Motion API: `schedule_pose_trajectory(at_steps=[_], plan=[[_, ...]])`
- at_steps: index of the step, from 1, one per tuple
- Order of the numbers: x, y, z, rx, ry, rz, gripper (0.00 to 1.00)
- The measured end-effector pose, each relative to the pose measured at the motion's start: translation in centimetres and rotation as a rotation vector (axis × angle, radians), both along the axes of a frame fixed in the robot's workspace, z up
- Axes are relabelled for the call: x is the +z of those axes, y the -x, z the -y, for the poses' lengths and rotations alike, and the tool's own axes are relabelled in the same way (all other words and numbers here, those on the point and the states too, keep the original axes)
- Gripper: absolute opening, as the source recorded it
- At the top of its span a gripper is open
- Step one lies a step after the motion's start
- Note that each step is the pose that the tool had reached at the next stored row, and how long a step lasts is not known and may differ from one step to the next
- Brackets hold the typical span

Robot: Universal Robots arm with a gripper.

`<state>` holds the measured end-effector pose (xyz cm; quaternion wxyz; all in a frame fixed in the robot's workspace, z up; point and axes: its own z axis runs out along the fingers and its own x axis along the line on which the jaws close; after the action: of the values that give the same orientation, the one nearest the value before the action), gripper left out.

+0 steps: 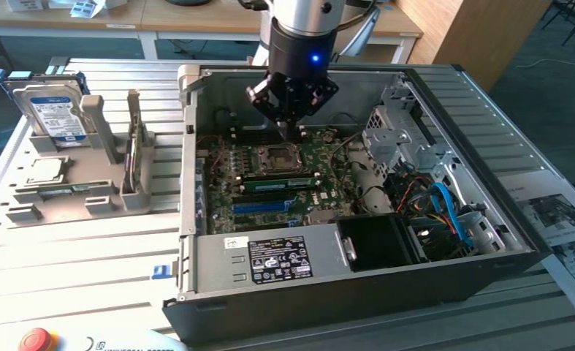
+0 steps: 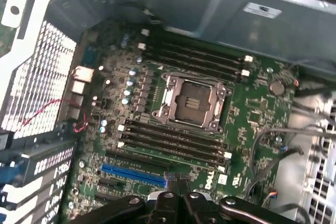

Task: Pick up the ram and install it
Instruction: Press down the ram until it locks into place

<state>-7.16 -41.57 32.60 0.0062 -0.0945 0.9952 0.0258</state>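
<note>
The ram is a narrow green stick lying along a slot on the motherboard, just on the near side of the CPU socket inside the open computer case. My gripper hangs over the far edge of the socket, apart from the ram, its fingers shut with nothing between them. In the wrist view the shut gripper points down over the board near the blue slot, with the CPU socket and rows of black memory slots beyond it.
A power supply fills the case's near side. Drive cages and blue cables crowd the exterior view's right. Outside, a grey fixture holds a hard drive and a CPU. A red stop button sits at the front.
</note>
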Motion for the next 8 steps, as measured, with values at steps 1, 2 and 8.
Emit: schedule_pose_trajectory(at_steps=[1,2,8], plan=[[-0.01,0.00,0.00,-0.018,0.0000,0.0000,0.11],[-0.01,0.00,0.00,-0.036,0.0001,0.0000,0.11],[-0.04,0.00,0.00,-0.145,0.0000,0.0000,0.11]])
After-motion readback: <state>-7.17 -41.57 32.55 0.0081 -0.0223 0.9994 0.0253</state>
